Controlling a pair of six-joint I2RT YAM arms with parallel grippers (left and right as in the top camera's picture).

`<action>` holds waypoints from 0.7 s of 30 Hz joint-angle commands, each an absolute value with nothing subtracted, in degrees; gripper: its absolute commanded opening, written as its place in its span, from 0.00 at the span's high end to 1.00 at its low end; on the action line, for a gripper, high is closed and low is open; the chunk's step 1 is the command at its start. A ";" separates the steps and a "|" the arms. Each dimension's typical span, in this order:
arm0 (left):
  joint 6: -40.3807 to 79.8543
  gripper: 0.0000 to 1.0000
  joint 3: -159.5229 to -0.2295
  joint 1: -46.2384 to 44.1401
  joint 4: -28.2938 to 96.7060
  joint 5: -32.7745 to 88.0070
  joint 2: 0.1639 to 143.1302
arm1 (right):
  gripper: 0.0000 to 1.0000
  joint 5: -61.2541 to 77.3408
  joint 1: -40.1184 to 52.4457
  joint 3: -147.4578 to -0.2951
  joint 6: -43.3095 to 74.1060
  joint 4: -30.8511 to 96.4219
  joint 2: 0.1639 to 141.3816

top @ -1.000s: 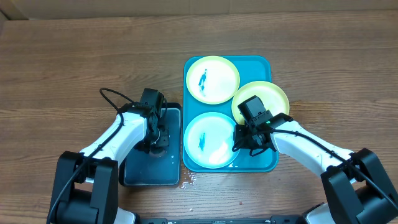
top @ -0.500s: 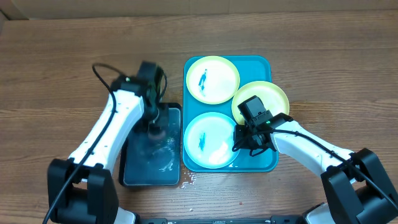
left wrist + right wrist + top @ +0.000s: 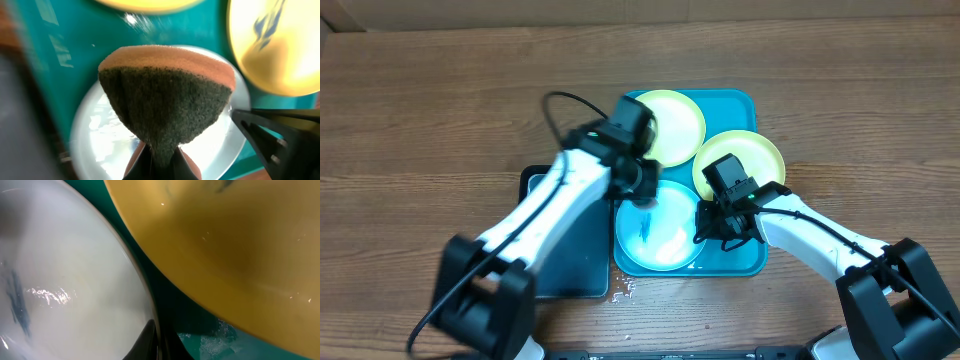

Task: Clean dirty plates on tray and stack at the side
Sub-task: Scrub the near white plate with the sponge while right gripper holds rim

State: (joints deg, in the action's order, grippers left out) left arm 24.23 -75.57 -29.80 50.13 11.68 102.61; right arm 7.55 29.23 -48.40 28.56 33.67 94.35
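Observation:
The turquoise tray holds three plates. A yellow-green plate lies at the back, and another rests at the right. A light blue plate with a blue smear lies at the front. My left gripper is shut on a sponge, green with an orange top, held just above the light blue plate. My right gripper is shut on that plate's right rim, in front of the right yellow-green plate.
A dark grey-black tray with water in it lies left of the turquoise tray. Water drops sit on the wooden table by the front edge. My right gripper's fingers show in the left wrist view.
My left arm has lifted the sponge out of the dark tray and swung right, over the light blue plate. The right arm has not moved.

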 commanded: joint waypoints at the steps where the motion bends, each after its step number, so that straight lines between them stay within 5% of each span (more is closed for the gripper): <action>1: 28.93 0.96 -74.46 -31.55 49.82 15.62 108.92 | 0.96 6.11 29.08 -47.68 28.73 34.61 95.81; 14: 28.95 0.96 -74.48 -31.31 58.13 -6.28 114.59 | 0.96 6.11 29.08 -47.68 28.73 34.57 95.81; 21: 27.79 0.96 -74.43 -31.51 55.42 6.28 114.65 | 0.96 6.11 29.08 -47.68 28.73 34.54 95.81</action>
State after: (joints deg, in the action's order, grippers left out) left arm 28.16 -75.46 -31.90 57.21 2.59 113.78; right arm 7.62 29.23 -48.40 28.53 33.65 94.39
